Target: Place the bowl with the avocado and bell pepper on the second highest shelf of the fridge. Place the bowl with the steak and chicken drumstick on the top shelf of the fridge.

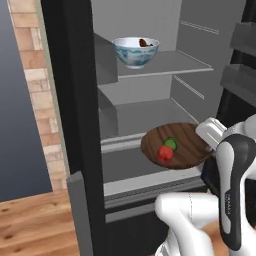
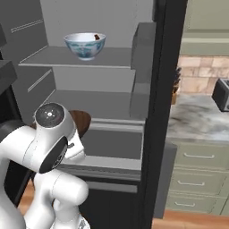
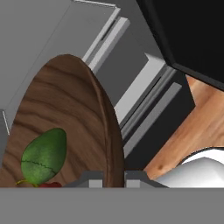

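A brown wooden bowl [image 1: 182,145] holds a green avocado [image 1: 170,143] and a red bell pepper [image 1: 165,153]. It hangs tilted at the fridge opening, just in front of and slightly below the second shelf [image 1: 145,112]. My gripper [image 3: 114,177] is shut on the bowl's near rim, and the avocado [image 3: 43,155] lies close to the fingers inside the wooden bowl [image 3: 65,105]. In the right base view my arm covers most of the wooden bowl [image 2: 84,120]. A white-and-blue bowl [image 1: 136,51] with a dark steak [image 1: 145,43] stands on the top shelf [image 1: 175,62]; the drumstick is hidden inside.
The fridge's dark left door [image 1: 75,100] and the door bins [image 1: 240,60] on the right frame the opening. A lower shelf lip [image 1: 125,142] runs under the wooden bowl. Beyond the fridge are a marble counter [image 2: 197,116] with a toaster [image 2: 221,94], and a wooden floor [image 1: 30,225].
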Available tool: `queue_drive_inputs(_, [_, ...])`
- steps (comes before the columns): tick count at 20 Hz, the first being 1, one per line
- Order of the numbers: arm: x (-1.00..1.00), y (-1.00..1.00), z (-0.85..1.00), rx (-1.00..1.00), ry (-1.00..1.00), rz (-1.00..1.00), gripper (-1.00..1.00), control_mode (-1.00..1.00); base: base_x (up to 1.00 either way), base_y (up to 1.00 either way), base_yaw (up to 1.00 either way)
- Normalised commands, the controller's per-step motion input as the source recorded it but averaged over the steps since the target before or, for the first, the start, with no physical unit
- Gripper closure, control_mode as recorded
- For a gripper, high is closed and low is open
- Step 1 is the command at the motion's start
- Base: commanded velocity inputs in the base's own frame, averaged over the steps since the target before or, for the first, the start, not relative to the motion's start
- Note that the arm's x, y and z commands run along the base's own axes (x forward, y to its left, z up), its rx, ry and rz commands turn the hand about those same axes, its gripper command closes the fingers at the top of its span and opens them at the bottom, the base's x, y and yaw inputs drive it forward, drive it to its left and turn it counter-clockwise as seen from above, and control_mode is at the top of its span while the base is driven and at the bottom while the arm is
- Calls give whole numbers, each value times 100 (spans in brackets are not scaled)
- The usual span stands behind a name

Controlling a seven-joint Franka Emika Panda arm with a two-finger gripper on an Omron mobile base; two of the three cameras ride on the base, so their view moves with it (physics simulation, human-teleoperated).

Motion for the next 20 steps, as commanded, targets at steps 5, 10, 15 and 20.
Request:
queue_drive_inputs(5, [0,0,0,0,0,0,100,100,51,46,-5])
queue_drive_inputs(10, [51,44,0,0,0,-9,100,-100,24,27,-3])
queue_drive_inputs(15, [100,39,-9,2,0,-23,100,-100,0,0,0])
queue_drive_inputs(20, [96,-7,-35,5,1,-22,100,-100,0,0,0])
